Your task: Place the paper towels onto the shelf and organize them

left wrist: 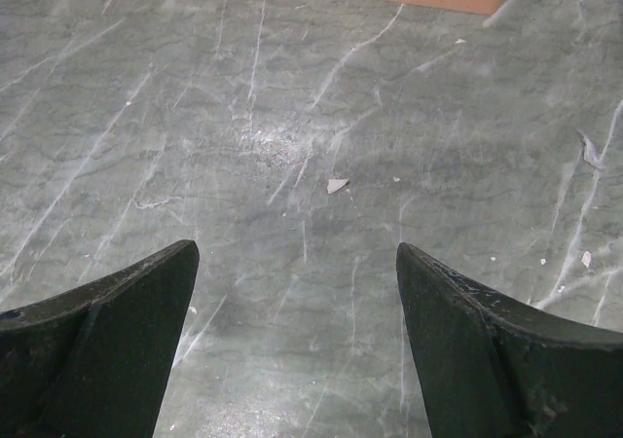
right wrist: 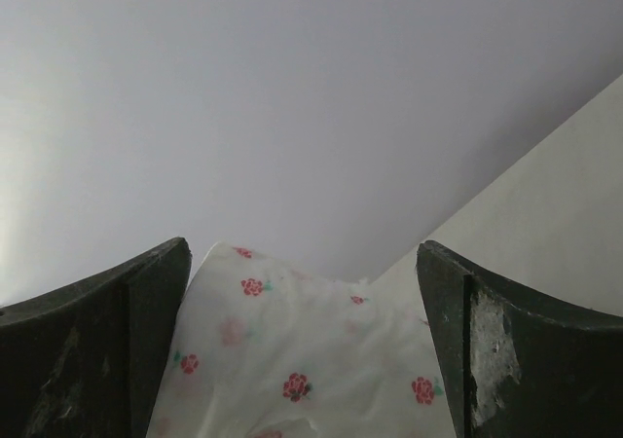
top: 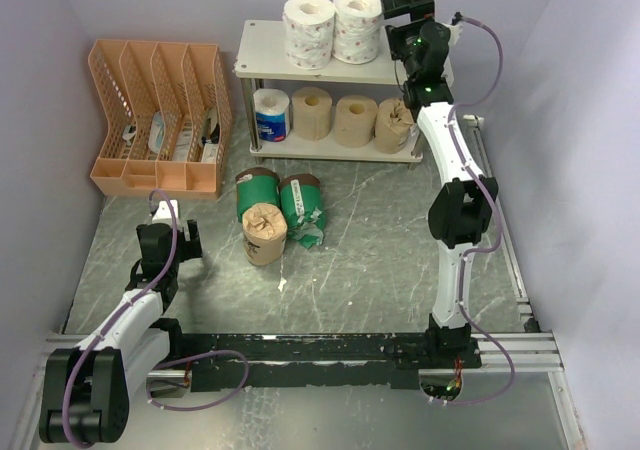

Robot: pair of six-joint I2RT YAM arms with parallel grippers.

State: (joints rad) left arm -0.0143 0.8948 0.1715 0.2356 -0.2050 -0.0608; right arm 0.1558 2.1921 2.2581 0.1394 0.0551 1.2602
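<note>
White rose-print roll (right wrist: 292,360), bottom cropped

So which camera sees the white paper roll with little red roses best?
The top external view: the white rose-patterned paper towel roll shows whole, standing on the off-white shelf, top board, beside another white roll. The right wrist view shows only part of it, close up, roses clear. The left wrist view shows none of it.

The rose-printed roll (right wrist: 302,370) runs off the right wrist view's bottom edge, its flanks behind the jaws. Seen from above, what lies in the orange organizer (top: 150,178) is too small to tell
</note>
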